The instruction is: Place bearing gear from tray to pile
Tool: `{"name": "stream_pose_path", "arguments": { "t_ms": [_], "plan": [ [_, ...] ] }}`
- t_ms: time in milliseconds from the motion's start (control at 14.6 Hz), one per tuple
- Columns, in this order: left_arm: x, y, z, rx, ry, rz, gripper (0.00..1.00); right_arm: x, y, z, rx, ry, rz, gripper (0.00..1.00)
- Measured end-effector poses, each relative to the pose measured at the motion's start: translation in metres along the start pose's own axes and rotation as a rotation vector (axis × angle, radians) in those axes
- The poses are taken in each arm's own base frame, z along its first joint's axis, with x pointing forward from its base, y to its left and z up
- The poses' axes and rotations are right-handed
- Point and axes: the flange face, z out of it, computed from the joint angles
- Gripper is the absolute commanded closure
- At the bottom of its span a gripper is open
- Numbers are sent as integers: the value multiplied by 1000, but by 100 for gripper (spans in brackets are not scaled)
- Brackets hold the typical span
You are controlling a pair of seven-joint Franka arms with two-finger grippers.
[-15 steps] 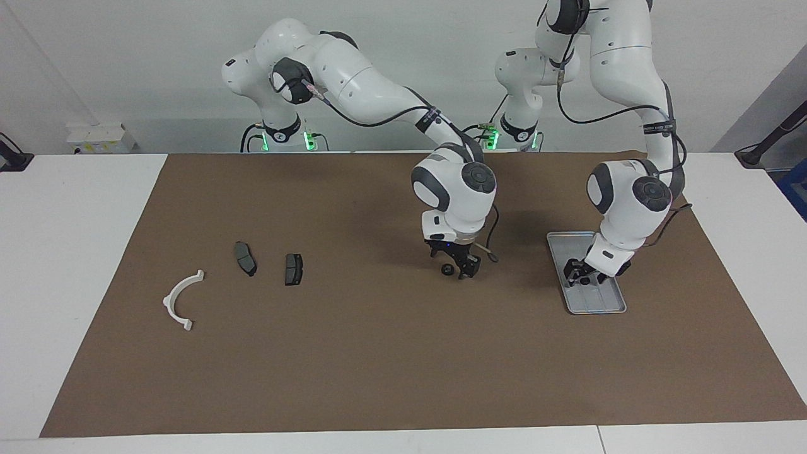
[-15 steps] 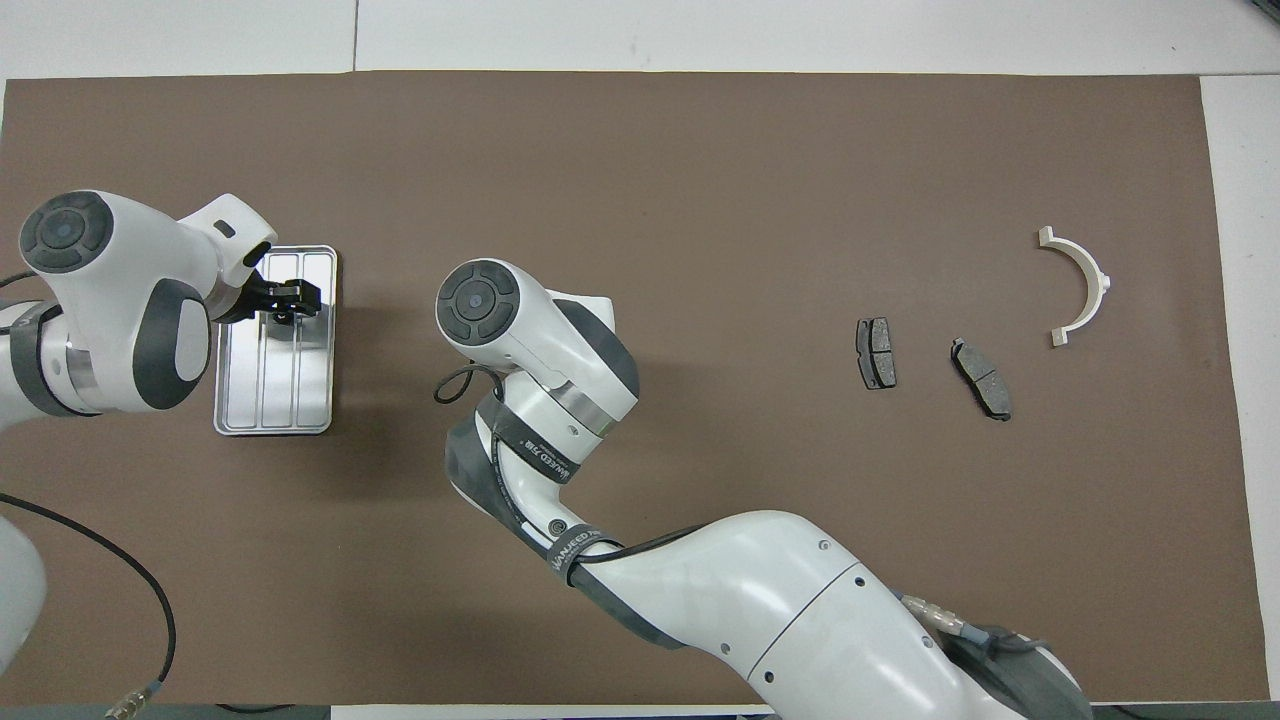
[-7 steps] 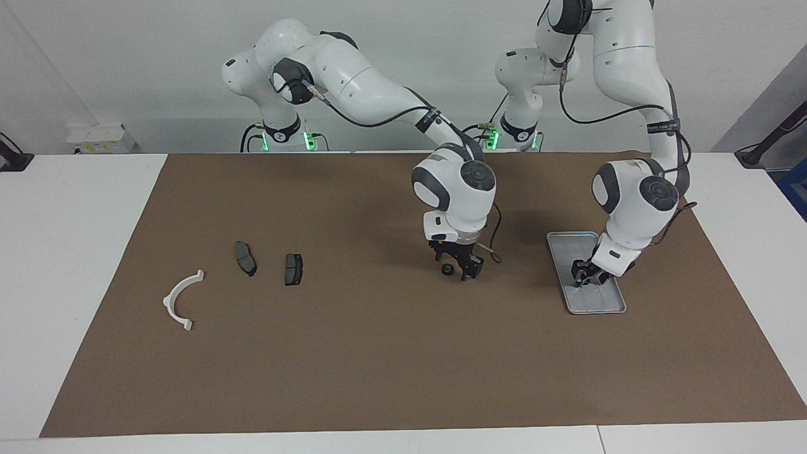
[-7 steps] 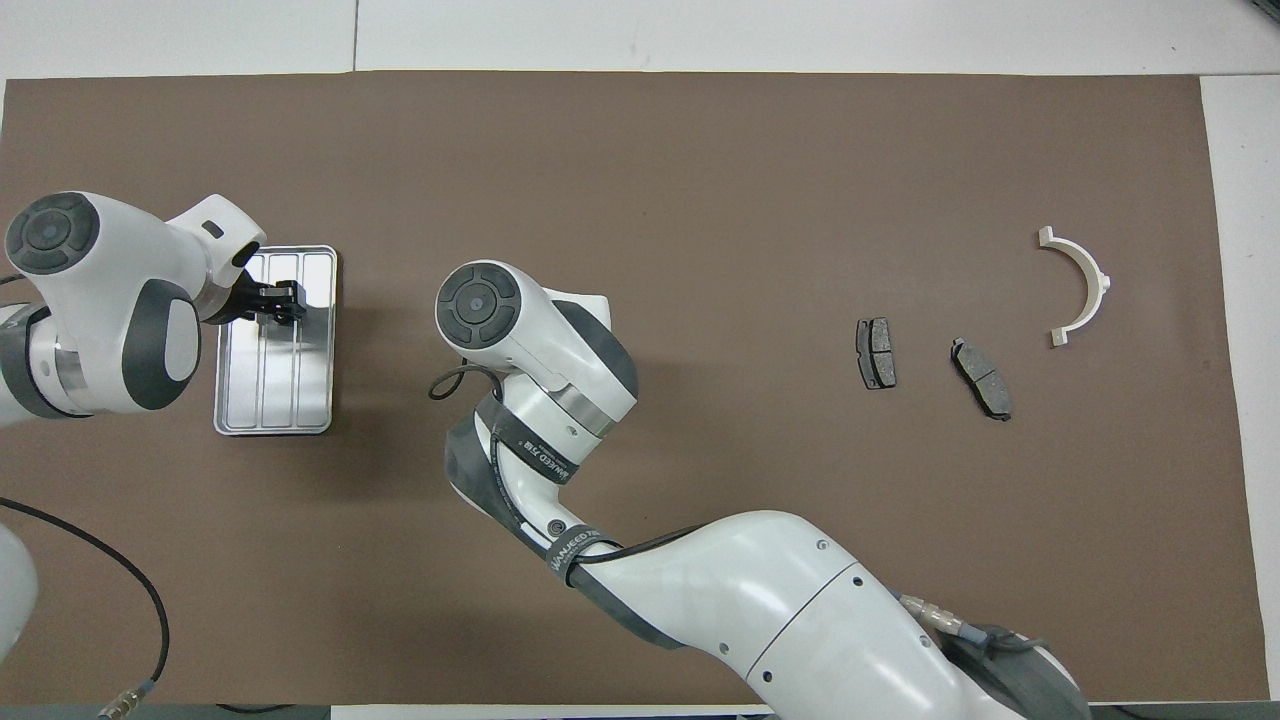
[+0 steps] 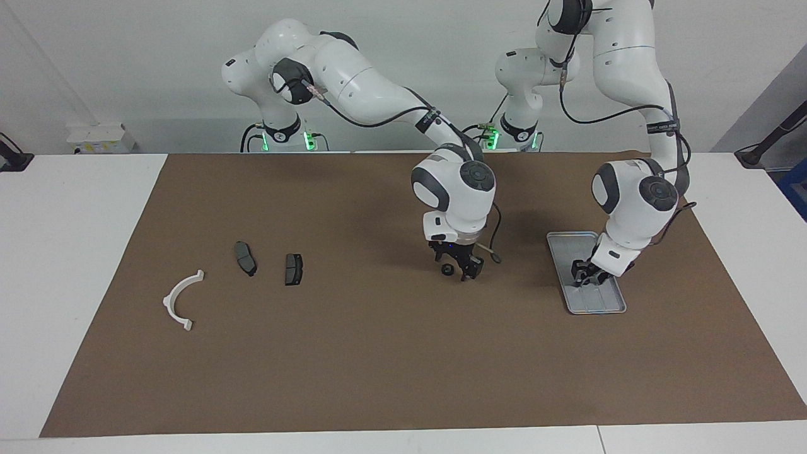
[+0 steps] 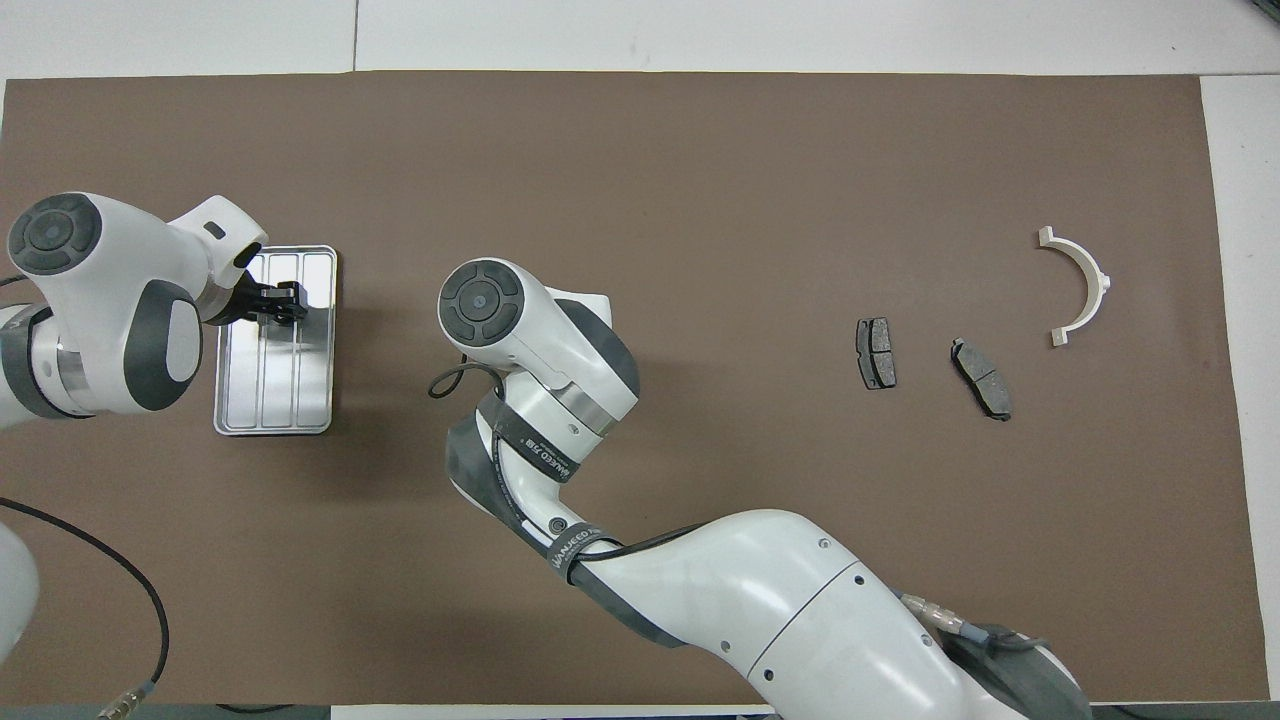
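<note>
The small black round bearing gear (image 5: 447,270) appears to rest on the brown mat (image 5: 378,366) near the middle of the table. It is outside the flat silver-grey ridged metal tray (image 5: 570,243) and well apart from it. The right gripper (image 5: 465,268) hangs low at the gear. The gear sits between that gripper's open fingers. Whether the gripper, still mostly open, touches the gear, I cannot tell. In the overhead view the right arm's own wrist covers both.

The left gripper (image 5: 583,275) is down inside the tray, about halfway along its length, and its arm leans in from the left arm's end. Something dark may sit under it, but I cannot tell whether it grips anything; it stands part open.

The pile lies well apart from the gear, toward the right arm's end. It is made up of two dark grey brake-pad-shaped pieces (image 5: 245,258) (image 5: 293,269) and a white semicircular plastic bracket (image 5: 169,297), which lies closest to that end.

The gear lies between the right gripper's fingers, so the carry would likely run straight on toward the pads. The right arm is much the nearer one to take it. Being round, the gear offers no long axis to line up with, so any approach angle should serve.
</note>
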Motion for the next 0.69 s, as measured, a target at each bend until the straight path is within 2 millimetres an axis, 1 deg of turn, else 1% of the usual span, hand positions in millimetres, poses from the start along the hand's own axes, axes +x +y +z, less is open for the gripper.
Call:
{"name": "stream_pose_path", "arguments": {
  "t_ms": [137,343,412,480,549,617,686],
  "plan": [
    [-1,0,1,0,-3,0,47,3,0,4,4,-4,6,23],
    [-1,1,1,-1,-2,1,53,4,0,3,9,-7,8,29],
    [-1,1,1,-1,-2,1,54,5,0,2,10,-8,10,34],
    [-1,1,1,-1,-2,1,58,5,0,2,10,-11,12,35],
    [-1,1,1,-1,-2,1,62,6,0,2,11,-12,13,39],
    [-2,2,1,-1,-3,1,68,6,0,1,15,-12,14,41],
    [-2,3,1,-2,-3,2,77,7,0,1,16,-13,15,43]
  ]
}}
